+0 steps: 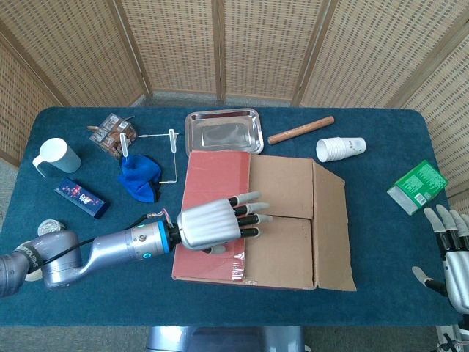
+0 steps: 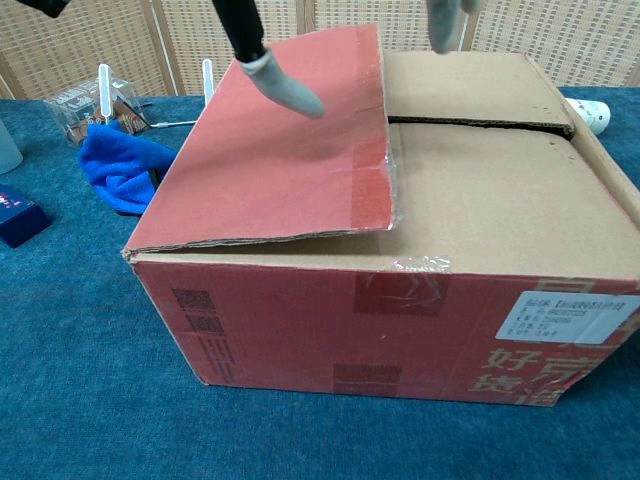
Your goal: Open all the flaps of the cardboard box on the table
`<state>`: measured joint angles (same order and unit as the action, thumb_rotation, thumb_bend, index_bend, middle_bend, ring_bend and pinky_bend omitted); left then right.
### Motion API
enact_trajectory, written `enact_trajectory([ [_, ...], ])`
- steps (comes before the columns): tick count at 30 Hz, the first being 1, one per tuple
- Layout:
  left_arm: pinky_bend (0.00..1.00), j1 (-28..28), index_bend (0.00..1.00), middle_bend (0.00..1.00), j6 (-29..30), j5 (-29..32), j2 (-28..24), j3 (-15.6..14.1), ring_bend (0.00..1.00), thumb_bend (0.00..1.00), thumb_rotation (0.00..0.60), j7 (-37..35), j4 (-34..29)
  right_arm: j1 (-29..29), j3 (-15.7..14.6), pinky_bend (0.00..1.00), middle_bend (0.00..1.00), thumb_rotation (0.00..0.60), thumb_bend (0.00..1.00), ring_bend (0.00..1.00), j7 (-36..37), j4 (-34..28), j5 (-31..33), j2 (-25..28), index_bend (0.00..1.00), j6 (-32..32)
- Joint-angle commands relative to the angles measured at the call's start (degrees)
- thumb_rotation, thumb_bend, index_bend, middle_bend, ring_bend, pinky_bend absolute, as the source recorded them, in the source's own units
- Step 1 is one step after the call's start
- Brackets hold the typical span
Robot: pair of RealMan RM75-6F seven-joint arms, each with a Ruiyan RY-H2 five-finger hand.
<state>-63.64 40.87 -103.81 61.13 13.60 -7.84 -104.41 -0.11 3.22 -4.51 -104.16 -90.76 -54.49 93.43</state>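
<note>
The cardboard box (image 1: pixel 264 220) sits at the middle of the blue table (image 1: pixel 381 242). Its red flap (image 1: pixel 214 209) on the 9 o'clock side is raised slightly off the top, as the chest view shows, while the two inner brown flaps (image 1: pixel 280 220) lie flat and meet along a seam. The flap at 3 o'clock (image 1: pixel 333 227) is tilted outward.

The left hand (image 1: pixel 216 222) reaches in from 8 o'clock and hovers palm-down over the red flap, fingers spread and extended toward 3 o'clock, their tips past the flap's free edge above the seam. It holds nothing. In the chest view only its fingertips (image 2: pixel 285 85) show, above the red surface; whether any touches the cardboard is hard to say.

The right hand (image 1: pixel 453 253) rests at the table's 4 o'clock corner, fingers level, pointing forward and apart, empty, well away from the box.

At 12 o'clock of the box lies a metal tray (image 1: pixel 223 130), with a wooden rolling pin (image 1: pixel 300 130) and a stack of paper cups (image 1: pixel 341 148) toward 1 o'clock. A green packet (image 1: pixel 419 185) lies at 3 o'clock. Toward 10 o'clock are a blue cloth (image 1: pixel 141 178), a white mug (image 1: pixel 57 156) and a small dark blue box (image 1: pixel 80 196).
</note>
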Motion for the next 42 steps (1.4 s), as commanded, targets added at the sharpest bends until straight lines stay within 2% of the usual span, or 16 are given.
enact_trajectory([
  [1,0.01,-2.02,0.28,0.18,-1.90,0.02,1.44,-0.16,0.03,0.18,0.497,0.93,0.50,-0.10,0.08,0.00,0.00,0.600,0.14,0.00,0.64,0.03,-0.20,0.29,0.00,0.24],
  [2,0.01,-2.87,0.28,0.18,-2.70,0.38,2.09,-0.23,0.04,0.20,0.433,1.28,0.58,-0.14,0.11,0.00,0.00,0.600,0.14,0.00,0.98,0.04,-0.26,0.42,0.00,0.29],
  [3,0.02,-3.66,0.28,0.18,-3.20,0.31,2.85,-0.20,0.04,0.21,0.403,1.93,0.69,-0.17,0.13,0.00,0.00,0.600,0.15,0.00,1.30,0.08,-0.29,0.53,0.00,0.34],
  [6,0.05,-4.88,0.30,0.20,-2.52,0.74,5.66,0.13,0.06,0.27,0.362,4.58,1.71,-0.29,0.21,0.00,0.00,0.600,0.15,0.00,2.40,0.22,-0.47,0.94,0.00,0.57],
  [10,0.08,-5.68,0.31,0.21,-2.83,2.26,7.81,0.02,0.08,0.33,0.365,6.74,2.56,-0.39,0.26,0.00,0.00,0.600,0.15,0.00,3.21,0.28,-0.59,1.26,0.00,0.69],
  [15,0.10,-7.39,0.31,0.22,-5.71,5.72,10.72,-0.30,0.09,0.34,0.363,9.74,4.13,-0.41,0.18,0.00,0.00,0.600,0.16,0.00,4.15,0.39,-0.77,1.53,0.00,0.51],
  [20,0.21,-8.79,0.32,0.27,-7.55,8.66,12.43,-0.38,0.18,0.33,0.362,11.80,4.96,-0.34,0.46,0.00,0.00,0.600,0.16,0.00,4.47,0.45,-0.43,1.61,0.00,0.39],
  [24,0.24,-9.61,0.34,0.32,-7.66,11.11,13.90,0.20,0.21,0.33,0.369,12.69,5.17,-0.39,0.44,0.00,0.00,0.600,0.16,0.00,5.01,0.56,-0.20,1.73,0.00,0.17],
  [31,0.31,-10.95,0.44,0.44,-8.45,13.26,14.70,0.29,0.31,0.34,0.363,14.88,4.89,-0.48,0.51,0.00,0.00,0.600,0.16,0.00,5.37,0.52,-0.12,1.87,0.00,0.20],
  [35,0.45,-12.10,0.48,0.51,-9.76,14.24,14.34,0.01,0.40,0.34,0.364,16.55,4.76,-0.42,0.36,0.00,0.00,0.600,0.16,0.00,5.64,0.28,-0.20,2.03,0.00,-0.22],
  [39,0.41,-12.91,0.57,0.61,-10.26,15.16,14.00,0.02,0.44,0.34,0.363,17.79,4.69,-0.39,0.43,0.00,0.00,0.600,0.17,0.00,5.61,0.22,-0.40,1.98,0.00,-0.15],
  [42,0.45,-13.48,0.61,0.66,-10.62,15.76,13.75,-0.05,0.46,0.34,0.361,18.62,4.69,-0.39,0.53,0.00,0.00,0.600,0.18,0.00,5.65,0.20,-0.63,1.91,0.00,0.11],
])
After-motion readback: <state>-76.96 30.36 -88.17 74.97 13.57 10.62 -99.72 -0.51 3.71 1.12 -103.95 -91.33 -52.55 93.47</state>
